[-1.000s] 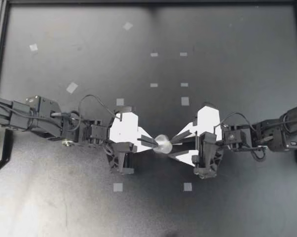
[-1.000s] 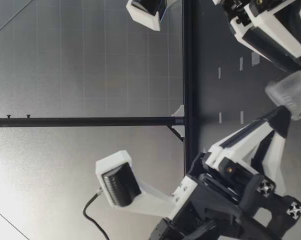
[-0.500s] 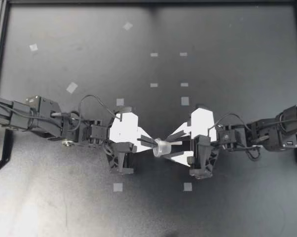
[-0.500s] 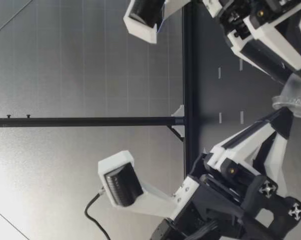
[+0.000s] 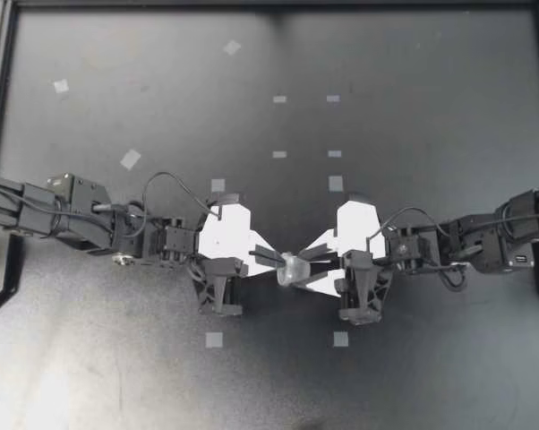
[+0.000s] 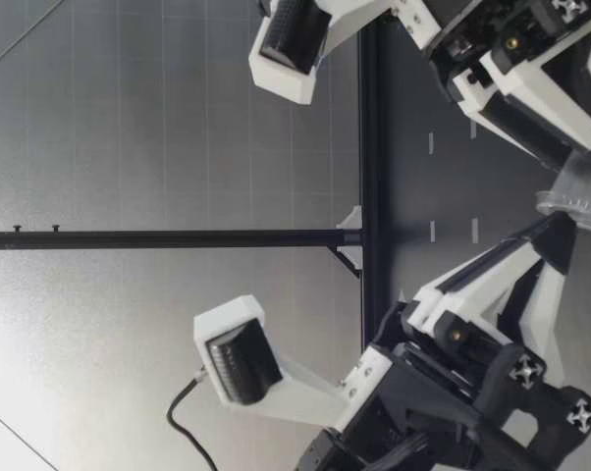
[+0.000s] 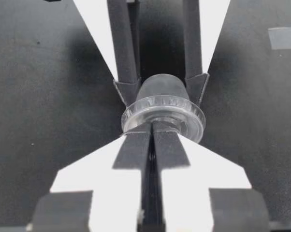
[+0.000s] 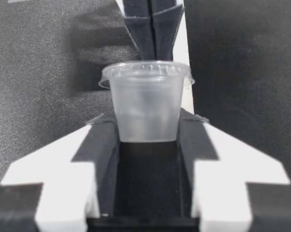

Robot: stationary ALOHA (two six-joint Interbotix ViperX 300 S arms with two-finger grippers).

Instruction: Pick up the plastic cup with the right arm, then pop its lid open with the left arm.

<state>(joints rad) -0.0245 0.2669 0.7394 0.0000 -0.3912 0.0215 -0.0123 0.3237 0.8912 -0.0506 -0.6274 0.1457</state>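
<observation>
A small clear plastic cup [image 5: 292, 268] with a rimmed lid hangs above the black table, held between both grippers. My left gripper [image 5: 276, 260] is shut on the cup's rim; in the left wrist view its fingertips [image 7: 141, 133] pinch the rim of the cup [image 7: 163, 102]. My right gripper [image 5: 308, 262] comes from the opposite side. The right wrist view shows its fingers [image 8: 103, 126] pressed on both sides of the cup [image 8: 145, 104] body. The cup [image 6: 582, 188] shows in the low view between both grippers, above the table.
Small pale tape squares [image 5: 336, 183] dot the black table [image 5: 413, 107], two of them [image 5: 214, 339] near the front. A black frame rail [image 5: 1, 81] borders the table. A dark post and crossbar [image 6: 366, 235] stand at the far side.
My right gripper has moved in toward the cup and its fingers have narrowed from wide open onto the cup body. The left gripper has stayed put, holding the rim.
</observation>
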